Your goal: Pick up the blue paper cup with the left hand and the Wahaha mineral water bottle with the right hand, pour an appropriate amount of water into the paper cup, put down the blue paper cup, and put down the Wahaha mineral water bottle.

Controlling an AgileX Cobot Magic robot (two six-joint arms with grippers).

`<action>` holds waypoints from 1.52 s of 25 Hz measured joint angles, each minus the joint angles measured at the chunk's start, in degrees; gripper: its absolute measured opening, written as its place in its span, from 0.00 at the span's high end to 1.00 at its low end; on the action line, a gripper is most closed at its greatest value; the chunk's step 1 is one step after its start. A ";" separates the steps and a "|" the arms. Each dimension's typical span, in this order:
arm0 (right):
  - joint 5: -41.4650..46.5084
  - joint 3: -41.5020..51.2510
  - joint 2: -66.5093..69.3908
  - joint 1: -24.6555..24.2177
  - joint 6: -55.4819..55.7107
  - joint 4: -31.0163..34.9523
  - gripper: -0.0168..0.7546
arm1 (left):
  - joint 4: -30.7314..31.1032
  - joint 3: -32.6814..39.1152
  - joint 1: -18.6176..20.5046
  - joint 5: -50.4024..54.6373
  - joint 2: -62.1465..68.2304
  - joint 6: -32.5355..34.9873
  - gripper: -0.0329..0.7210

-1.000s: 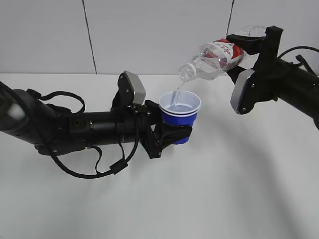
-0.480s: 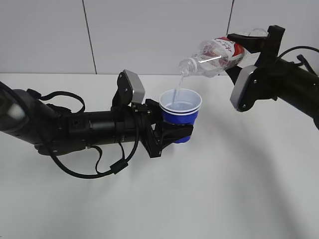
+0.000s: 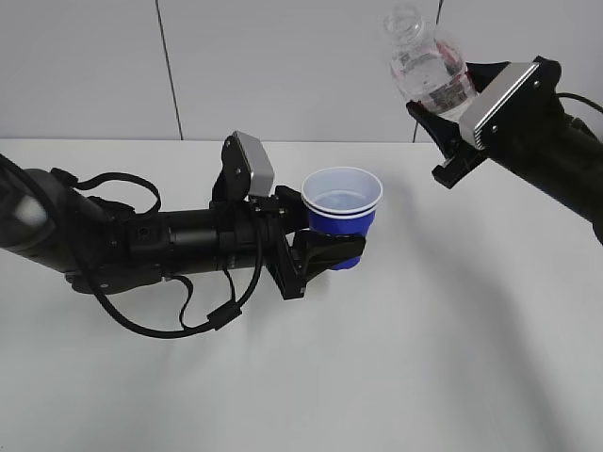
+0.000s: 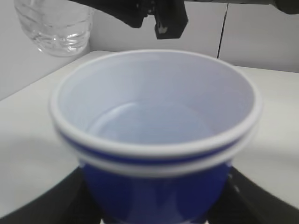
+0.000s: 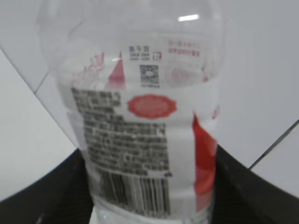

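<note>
My left gripper (image 3: 325, 250) is shut on the blue paper cup (image 3: 341, 218) and holds it upright above the table, with some water in its white inside (image 4: 154, 126). Black fingers (image 4: 44, 205) flank the cup's blue wall in the left wrist view. My right gripper (image 3: 450, 127) is shut on the Wahaha mineral water bottle (image 3: 429, 66), held tilted, neck up and leaning to the left, up and to the right of the cup. In the right wrist view its red-and-white label with barcode (image 5: 140, 154) fills the frame between the black fingers (image 5: 243, 186). The bottle's lower end (image 4: 56, 28) shows above the cup.
The white table (image 3: 424, 358) stretches under both arms. A grey panelled wall (image 3: 283, 66) stands behind. Loose black cables (image 3: 179, 311) hang from the left arm.
The right gripper has swung the bottle from tilted neck-down over the cup to a slant with its neck up and away to the upper right. The water stream has stopped. The cup has not moved.
</note>
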 joint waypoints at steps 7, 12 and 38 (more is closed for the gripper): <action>-0.13 0.00 0.00 0.00 18.43 0.51 0.37 | -2.20 0.00 0.00 -0.13 0.00 1.46 0.36; -0.17 0.23 -0.02 0.00 19.91 0.51 0.37 | -3.57 0.00 0.00 -0.36 0.00 1.48 0.36; -0.17 13.42 -4.46 0.00 25.86 14.21 0.37 | -58.81 8.61 0.00 -0.95 0.00 30.01 0.36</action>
